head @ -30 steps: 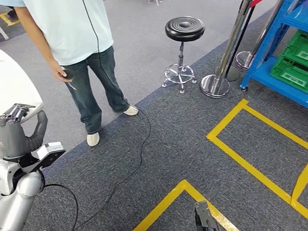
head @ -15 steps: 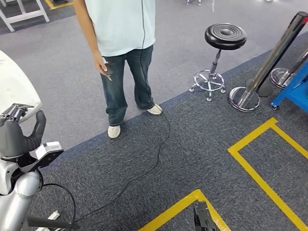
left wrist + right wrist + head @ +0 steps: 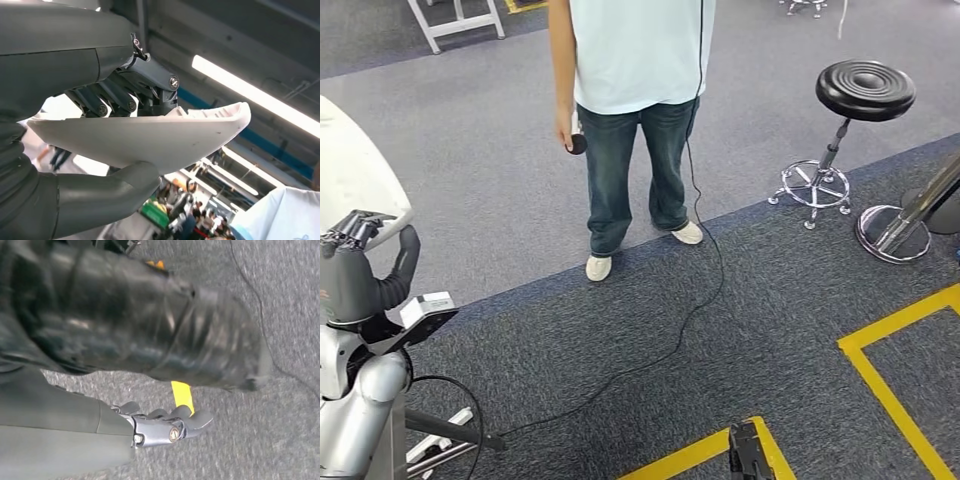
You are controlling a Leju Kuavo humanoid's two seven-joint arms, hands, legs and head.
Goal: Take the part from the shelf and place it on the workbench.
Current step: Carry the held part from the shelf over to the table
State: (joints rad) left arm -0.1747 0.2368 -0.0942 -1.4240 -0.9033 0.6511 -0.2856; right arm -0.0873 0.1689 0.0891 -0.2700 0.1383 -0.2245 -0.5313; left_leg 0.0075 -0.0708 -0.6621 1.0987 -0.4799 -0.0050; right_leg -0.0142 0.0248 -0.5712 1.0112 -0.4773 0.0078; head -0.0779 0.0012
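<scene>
A white curved part (image 3: 349,178) rises at the left edge of the head view, and my left hand (image 3: 356,272) holds it by its lower rim. In the left wrist view the part (image 3: 151,136) is a pale shell pinched between the dark fingers (image 3: 124,92) on one face and the thick grey thumb (image 3: 109,192) on the other. My right hand (image 3: 749,455) hangs low over the carpet. In the right wrist view the right hand (image 3: 166,425) has its fingers loosely extended with nothing in them.
A person (image 3: 637,100) in a light shirt and jeans stands ahead on the carpet, holding a small dark device (image 3: 577,143). A black cable (image 3: 682,320) trails across the floor. A black stool (image 3: 865,90) and a chrome post base (image 3: 893,235) stand at the right, with yellow floor tape (image 3: 893,400) nearby.
The camera has turned left: the person, stool and tape have slid right in the picture and the blue shelf has left it. My left hand keeps the same hold on the white part.
</scene>
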